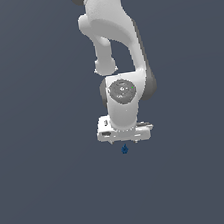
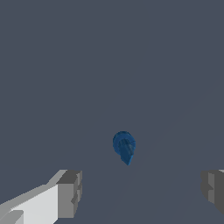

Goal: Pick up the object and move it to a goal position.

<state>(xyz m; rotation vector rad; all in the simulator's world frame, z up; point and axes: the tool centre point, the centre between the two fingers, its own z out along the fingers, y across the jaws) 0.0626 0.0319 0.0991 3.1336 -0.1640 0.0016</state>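
Note:
The object is a tiny dark blue lump, upright on the flat grey floor. In the exterior view it shows just under the white hand of my gripper, which hangs over it. The wrist view has the object as a blue teardrop shape, lying beyond the fingertips and off toward one finger. My gripper is open: the two grey fingertips stand wide apart with nothing between them. Neither finger touches the object.
The white arm rises from the hand to the top edge of the exterior view. A plain grey floor lies all around.

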